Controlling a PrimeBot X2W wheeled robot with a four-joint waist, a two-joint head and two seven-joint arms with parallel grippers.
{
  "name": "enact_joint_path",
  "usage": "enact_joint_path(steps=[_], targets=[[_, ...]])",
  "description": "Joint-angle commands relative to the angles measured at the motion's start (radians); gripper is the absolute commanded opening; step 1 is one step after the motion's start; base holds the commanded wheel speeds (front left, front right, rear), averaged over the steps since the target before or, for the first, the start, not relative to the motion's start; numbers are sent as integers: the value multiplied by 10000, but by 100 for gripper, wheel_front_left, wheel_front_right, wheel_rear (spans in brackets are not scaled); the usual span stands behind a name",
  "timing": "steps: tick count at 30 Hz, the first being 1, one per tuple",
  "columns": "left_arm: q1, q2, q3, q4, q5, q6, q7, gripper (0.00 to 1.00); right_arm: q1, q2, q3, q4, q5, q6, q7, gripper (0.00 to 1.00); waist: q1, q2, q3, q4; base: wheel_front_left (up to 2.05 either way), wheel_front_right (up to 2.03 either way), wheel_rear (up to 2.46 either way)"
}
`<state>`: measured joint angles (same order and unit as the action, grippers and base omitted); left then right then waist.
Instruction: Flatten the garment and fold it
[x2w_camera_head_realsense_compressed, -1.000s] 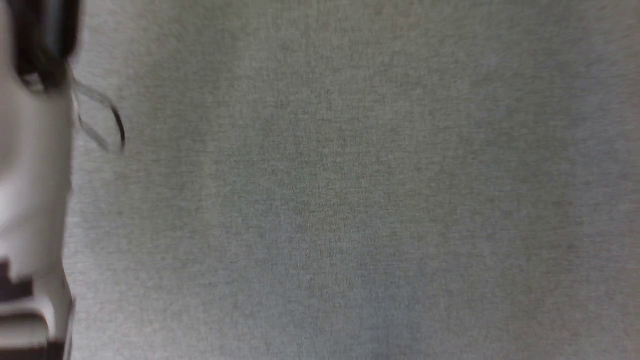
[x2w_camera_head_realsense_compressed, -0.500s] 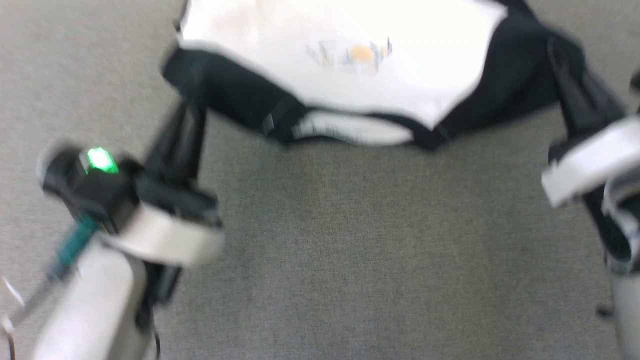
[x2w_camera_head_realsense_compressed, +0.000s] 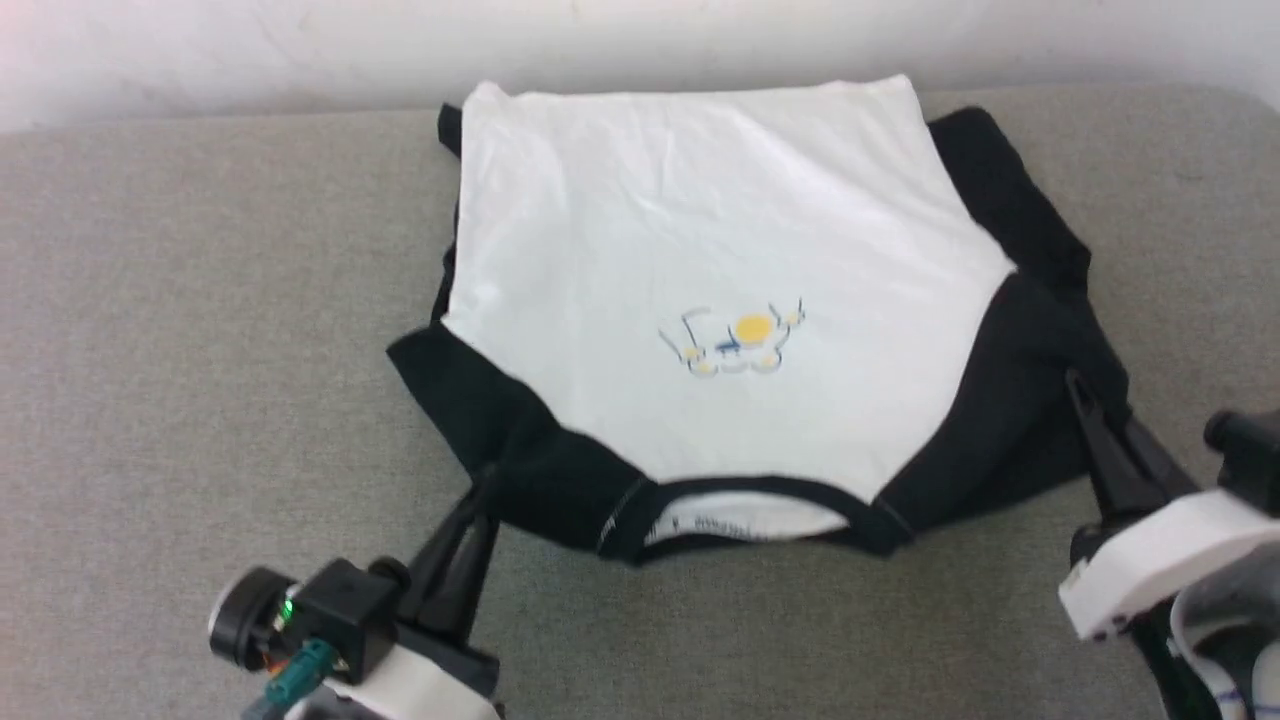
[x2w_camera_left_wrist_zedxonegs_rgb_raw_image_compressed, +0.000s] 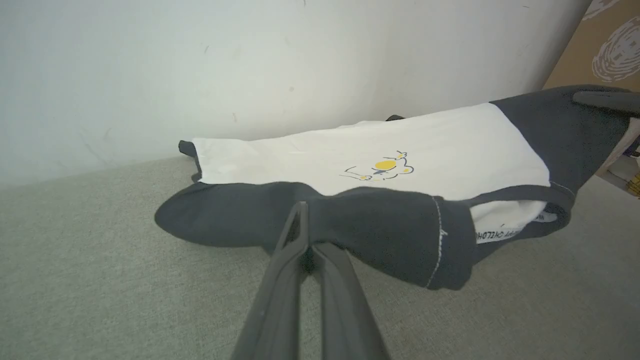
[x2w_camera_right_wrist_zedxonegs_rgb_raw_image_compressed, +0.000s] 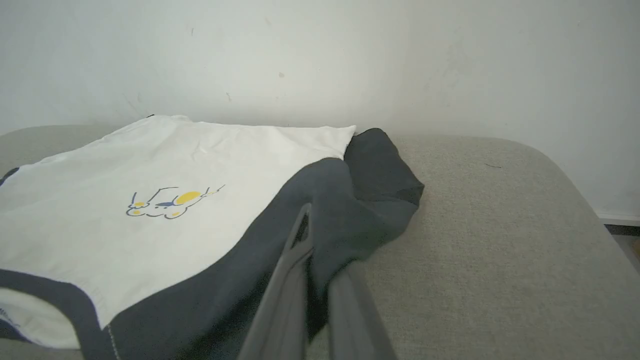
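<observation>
Surface: grey woven upholstery (x2w_camera_head_realsense_compressed: 150, 350) runs under everything, as far as a pale wall.
Left arm: it comes in at the near left of the garment (x2w_camera_head_realsense_compressed: 700, 220), with the forearm low and the two dark fingers slanting up and inward toward the neckband side.
Left gripper (x2w_camera_head_realsense_compressed: 483, 500): the jaws are pinched together on the black cloth of the left sleeve (x2w_camera_head_realsense_compressed: 480, 420), just left of the neckband. In the left wrist view the held fold sits raised off the upholstery, with shadow beneath it.
Right arm: it comes in at the near right of the garment, white wrist collar lowest, fingers angled up and inward.
Right gripper (x2w_camera_head_realsense_compressed: 1078, 385): the jaws are closed tight on the black right sleeve (x2w_camera_head_realsense_compressed: 1010, 400), at its outer near edge.
Garment place: it lies in the middle of the upholstery, between the two grippers, chest side up.
Neckband (x2w_camera_head_realsense_compressed: 750, 487): this is the garment's nearest part. It opens toward the robot, and the inner label shows inside it.
Drawing (x2w_camera_head_realsense_compressed: 735, 340): the yellow-and-blue print lies just beyond the neckband, upside down in the head view.
Long axis: it runs from neckband to hem, straight away from the robot.
Hem (x2w_camera_head_realsense_compressed: 690, 90): this is the farthest edge from the neckband, fairly straight, close to the wall.
Sleeves: both are bunched, not spread.
Wall (x2w_camera_head_realsense_compressed: 200, 50): off-white with faint scuffs, it stands behind the hem.
</observation>
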<state>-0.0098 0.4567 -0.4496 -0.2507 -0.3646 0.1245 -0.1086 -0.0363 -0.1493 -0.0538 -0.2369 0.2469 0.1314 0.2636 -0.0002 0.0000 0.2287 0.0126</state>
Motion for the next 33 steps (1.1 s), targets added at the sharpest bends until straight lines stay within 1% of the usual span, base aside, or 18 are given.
enact_joint_path(steps=[1, 6, 10, 15, 22, 28, 33], targets=[[193, 45, -70, 12, -72, 28, 100, 0, 227, 15, -3, -13, -31, -7, -11, 0, 2, 0, -359, 40, 0, 0, 0], [739, 204, -337, 51, -386, -69, 690, 0, 1161, -67, 168, 35, -54, -7, 327, 0, 2, 0, -772, 31, 0, 0, 0], [1169, 312, -523, 42, -715, -115, 1240, 0, 1850, -128, 260, -28, 11, -7, 847, 0, 2, 0, -1041, 21, 0, 0, 0], [1706, 341, -774, 75, -1208, -174, 1841, 0, 2630, -215, 254, -102, 126, -7, 1685, 0, 2, 0, -1406, -13, 0, 0, 0], [2236, 297, -1024, 189, -1685, -143, 2368, 0, 3530, -291, 142, -172, 182, -7, 2595, 0, 2, 0, -1724, -6, 0, 0, 0], [2307, 197, -1186, 560, -1869, -255, 2428, 0, 3800, -139, 251, 17, 182, -7, 2681, 0, 2, 0, -1798, 35, 0, 0, 0], [2160, 49, -1313, 1359, -2060, -505, 2402, 0, 3665, -46, 382, 486, 74, -7, 2445, 0, 2, 0, -1791, 67, 0, 0, 0]])
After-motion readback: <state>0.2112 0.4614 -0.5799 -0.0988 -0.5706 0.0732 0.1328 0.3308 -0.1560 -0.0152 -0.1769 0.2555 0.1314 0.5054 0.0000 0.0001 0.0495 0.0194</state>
